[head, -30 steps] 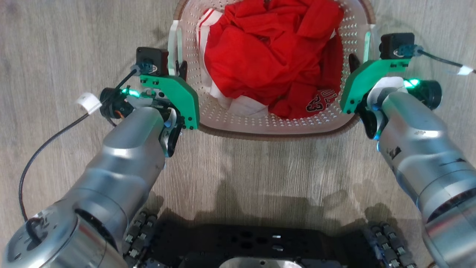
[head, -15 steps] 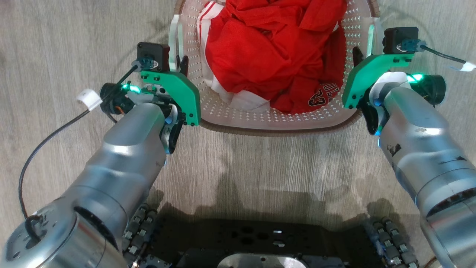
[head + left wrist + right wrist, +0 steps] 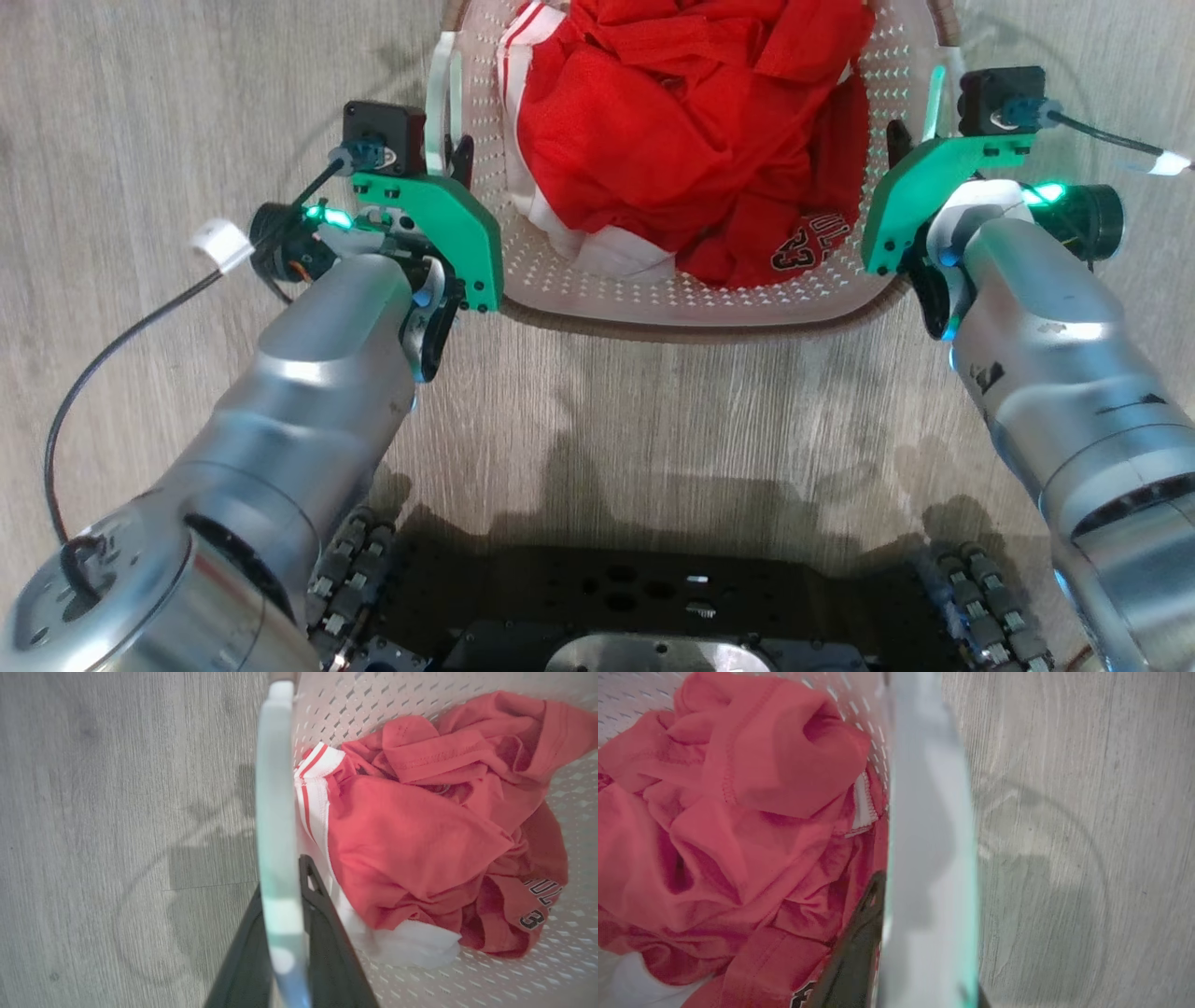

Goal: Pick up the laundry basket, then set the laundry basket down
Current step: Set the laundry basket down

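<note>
Ahead of the robot's base (image 3: 644, 597), between the two arms, is the basket (image 3: 653, 297): white perforated plastic with rounded corners and a brown woven-look rim band, holding crumpled red clothes (image 3: 672, 140) with white trim. Its left handle (image 3: 444, 103) is pinched between the dark fingers of the left gripper (image 3: 450, 154), while the right gripper (image 3: 910, 140) straddles the right handle (image 3: 934, 98), though whether it presses cannot be told. Underneath lies a grey wood-grain floor (image 3: 653, 420).
</note>
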Controlling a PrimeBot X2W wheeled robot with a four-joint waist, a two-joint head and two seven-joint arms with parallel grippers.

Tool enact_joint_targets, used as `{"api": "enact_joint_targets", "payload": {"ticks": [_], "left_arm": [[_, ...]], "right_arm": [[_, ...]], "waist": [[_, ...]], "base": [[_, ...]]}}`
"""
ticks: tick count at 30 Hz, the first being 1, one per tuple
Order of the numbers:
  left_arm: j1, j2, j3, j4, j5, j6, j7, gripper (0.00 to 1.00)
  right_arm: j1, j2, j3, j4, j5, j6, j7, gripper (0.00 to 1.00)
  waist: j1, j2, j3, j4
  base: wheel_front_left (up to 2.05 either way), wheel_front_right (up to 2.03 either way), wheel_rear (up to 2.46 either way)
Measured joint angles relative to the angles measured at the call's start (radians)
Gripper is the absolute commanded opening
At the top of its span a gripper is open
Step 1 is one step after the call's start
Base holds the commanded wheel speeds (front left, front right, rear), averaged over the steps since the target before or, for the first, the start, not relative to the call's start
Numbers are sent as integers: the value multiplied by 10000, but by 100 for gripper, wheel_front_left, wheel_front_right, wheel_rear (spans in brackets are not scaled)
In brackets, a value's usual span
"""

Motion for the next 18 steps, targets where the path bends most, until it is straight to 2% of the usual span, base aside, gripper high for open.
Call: {"api": "enact_joint_targets", "payload": {"ticks": [1,3,4,5,6,7,8,9,18], "left_arm": [[-25,2,-2,6,0,0,-6,0],[-73,2,-13,21,-33,-6,-6,0],[-108,2,-27,27,-75,-6,-6,14],[-138,2,-35,38,-107,-6,-6,29],[-153,13,-38,56,-215,-4,-8,55],[-151,29,-44,69,-288,-2,-8,84],[-151,46,-61,73,-355,0,-10,95],[-151,58,-84,73,-384,0,-10,100],[-132,63,-336,102,-813,13,-8,100]], "right_arm": [[10,0,-27,12,-117,0,10,27],[35,0,-81,27,-293,0,38,39],[34,0,-130,29,-355,0,38,47],[33,-2,-194,29,-416,0,38,65],[34,2,-320,27,-520,0,44,100],[33,4,-360,27,-573,0,52,100],[34,0,-407,31,-642,0,52,100],[34,-2,-447,31,-700,0,50,100],[34,-4,-629,42,-863,0,-92,100]], "waist": [[0,0,3,6],[0,0,1,16],[0,0,-4,22],[0,0,-9,26],[0,0,-27,36],[0,0,-41,41],[0,0,-57,44],[0,0,-75,50],[0,0,-368,71]], "base": [[0,0,0],[0,0,0],[0,0,0],[0,0,0],[0,0,0],[0,0,0],[0,0,0],[0,0,0],[0,0,0]]}}
